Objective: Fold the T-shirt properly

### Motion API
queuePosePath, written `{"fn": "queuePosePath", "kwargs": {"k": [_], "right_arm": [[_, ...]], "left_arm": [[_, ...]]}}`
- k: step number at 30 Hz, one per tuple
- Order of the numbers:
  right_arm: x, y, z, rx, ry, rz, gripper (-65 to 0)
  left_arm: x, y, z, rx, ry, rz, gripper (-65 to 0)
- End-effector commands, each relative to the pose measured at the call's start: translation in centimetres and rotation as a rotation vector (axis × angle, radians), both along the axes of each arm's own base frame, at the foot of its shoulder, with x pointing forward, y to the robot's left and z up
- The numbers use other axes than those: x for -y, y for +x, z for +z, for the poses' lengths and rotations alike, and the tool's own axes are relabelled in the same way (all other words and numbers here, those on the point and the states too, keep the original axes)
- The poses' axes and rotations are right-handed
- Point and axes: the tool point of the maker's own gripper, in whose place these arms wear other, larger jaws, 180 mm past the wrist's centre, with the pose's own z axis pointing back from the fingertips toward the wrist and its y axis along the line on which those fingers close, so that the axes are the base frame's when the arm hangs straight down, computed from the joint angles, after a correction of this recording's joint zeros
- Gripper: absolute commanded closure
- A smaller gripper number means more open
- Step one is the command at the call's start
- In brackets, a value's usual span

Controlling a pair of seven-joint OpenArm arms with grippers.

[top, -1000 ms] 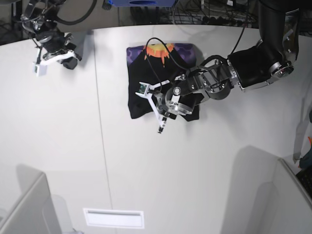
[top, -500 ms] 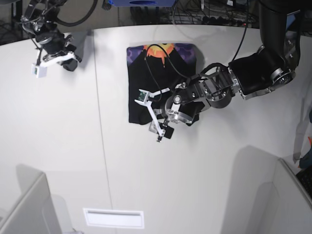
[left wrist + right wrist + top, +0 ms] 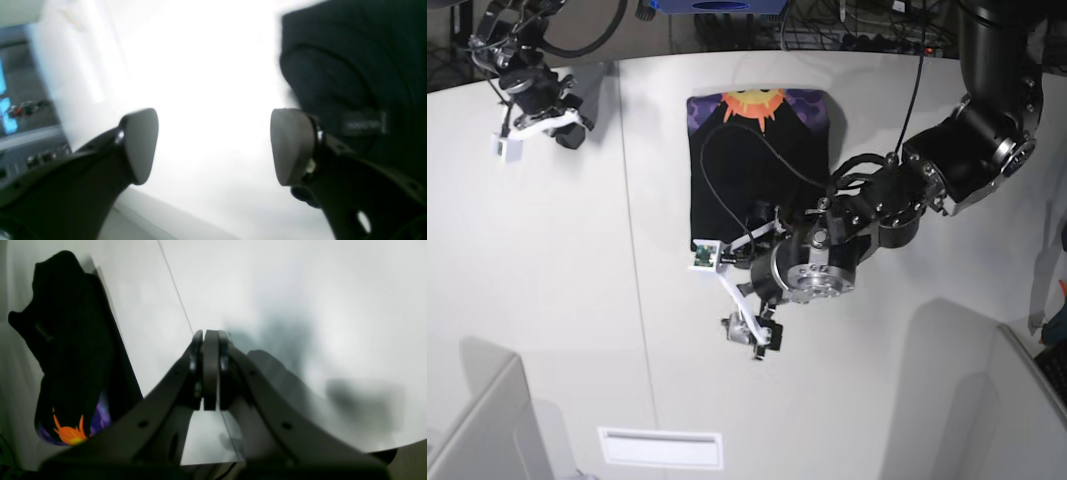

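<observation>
Surface [image 3: 547, 300]: white. T-shirt [image 3: 762, 165] lies folded at far centre, long axis near-far, sun print at far edge. Left gripper [image 3: 749, 336] sits just near of its near edge, jaws spread, empty; it's the closer arm. Right gripper [image 3: 537, 122] far-left, clenched on nothing. Left wrist view adds the hem label [image 3: 365, 125], unseen from base.

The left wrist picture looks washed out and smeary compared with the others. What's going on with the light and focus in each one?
Left wrist view: the table glares almost pure white, and the T-shirt edge is blurred. Right wrist view: dimmer, with soft grey shadows on the table and the shut right gripper close and slightly soft. Base view: evenly lit and sharp, the sun print readable.
</observation>
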Motion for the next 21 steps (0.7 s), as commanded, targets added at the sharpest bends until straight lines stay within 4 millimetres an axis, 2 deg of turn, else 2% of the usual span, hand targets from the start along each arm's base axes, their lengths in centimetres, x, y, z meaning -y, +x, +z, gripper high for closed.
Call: {"fn": "queuePosePath", "kwargs": {"k": [1, 3, 5, 6, 11, 15, 18, 21], "right_arm": [[0.6, -0.2, 0.8, 0.024, -0.027, -0.001, 0.0], [1.1, -0.6, 1.6, 0.047, -0.060, -0.007, 0.0], [1.9, -1.4, 2.0, 0.070, -0.098, -0.022, 0.0], [2.6, -1.7, 2.1, 0.080, -0.121, -0.030, 0.0], [4.1, -4.6, 2.2, 0.081, -0.186, -0.058, 0.0], [5.4, -7.7, 2.1, 0.023, -0.243, -0.027, 0.0], [5.6, -11.0, 1.5, -0.067, -0.252, -0.006, 0.0], [5.3, -15.2, 0.8, -0.185, -0.246, 0.015, 0.0]], "left_arm": [[-0.2, 0.4, 2.1, 0.044, -0.054, 0.019, -42.9], [-1.7, -0.3, 2.9, 0.041, -0.135, 0.084, -27.0], [-3.5, -1.0, 2.8, 0.021, -0.212, 0.171, -2.6], [-4.8, -1.3, 2.4, 0.004, -0.236, 0.222, 0.0], [-11.0, -3.1, -0.9, -0.083, -0.290, 0.457, 0.0], [-13.4, -6.1, -1.9, -0.189, -0.485, 0.543, 0.0], [-16.7, -8.7, -2.6, -0.268, -0.561, 0.623, 0.0], [-20.2, -11.8, -3.8, -0.339, -0.568, 0.724, 0.0]]}}
